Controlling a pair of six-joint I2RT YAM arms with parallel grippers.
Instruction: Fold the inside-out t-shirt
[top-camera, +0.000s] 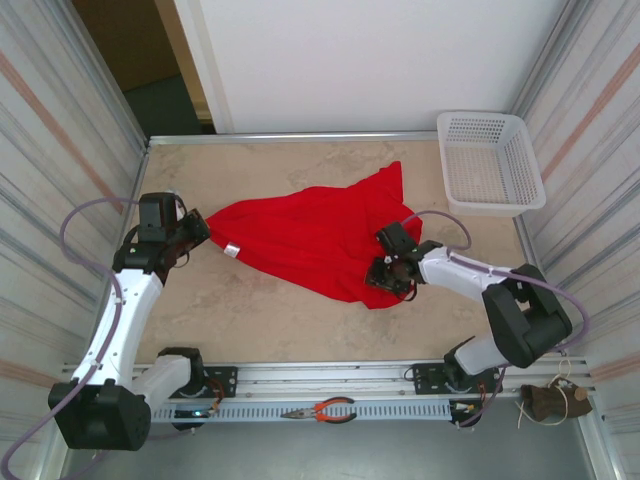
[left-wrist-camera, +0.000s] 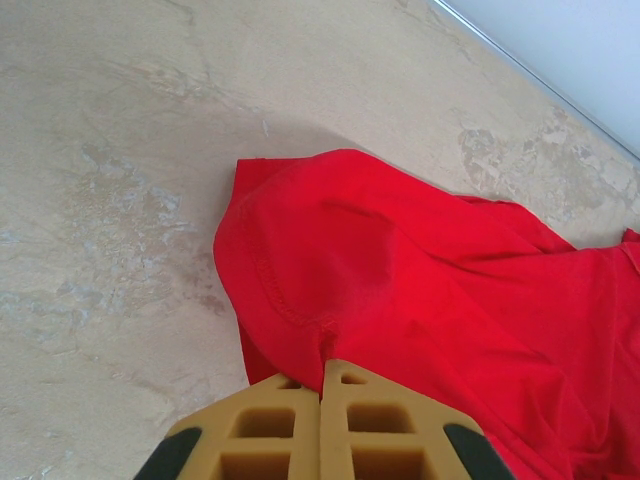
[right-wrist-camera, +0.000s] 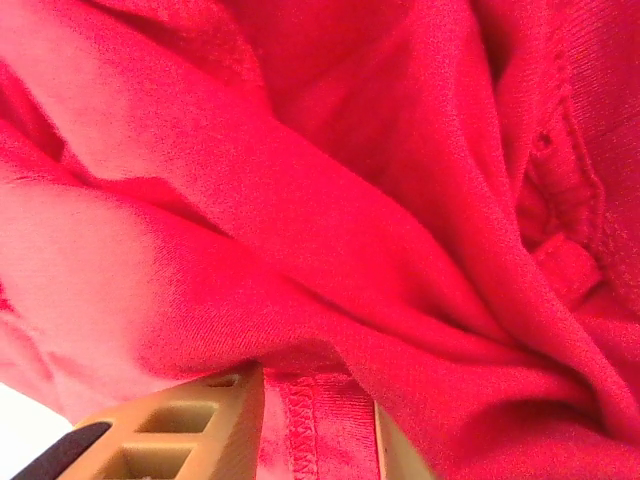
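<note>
Pinching the t-shirt (left-wrist-camera: 420, 290) at its left tip, the left gripper (left-wrist-camera: 322, 375) has both tan fingers (left-wrist-camera: 265, 425) pressed together with a stitched seam of red cloth caught between them. From there the cloth spreads away to the right over the table (left-wrist-camera: 110, 200), wrinkled, with its edge lifted high off the surface near the grip. In the top view the left gripper (top-camera: 197, 228) sits at the shirt's left corner, and a small pale tag (top-camera: 232, 249) is just beside it on the cloth. The left arm runs up the left side from its base, with the wrist bent right toward the shirt.

The right gripper (right-wrist-camera: 315, 400) is part open around a folded hem. The red hem fills the gap between its fingers (right-wrist-camera: 200, 425), and bunched folds of the t-shirt (right-wrist-camera: 300, 200) lie all round them. In the top view the right gripper (top-camera: 385, 272) is on the shirt's lower right edge. Its forearm reaches left from a raised elbow, base at bottom right.

The t-shirt (top-camera: 310, 235) lies mid-table, stretched between the two grippers, crumpled, with one corner pointing toward the far right. The table (top-camera: 260, 310) is beige stone pattern. A white basket (top-camera: 530, 170) stands at the far right corner, well apart from the shirt. Red-handled pliers (top-camera: 325, 410) lie on the rail between the bases.
</note>
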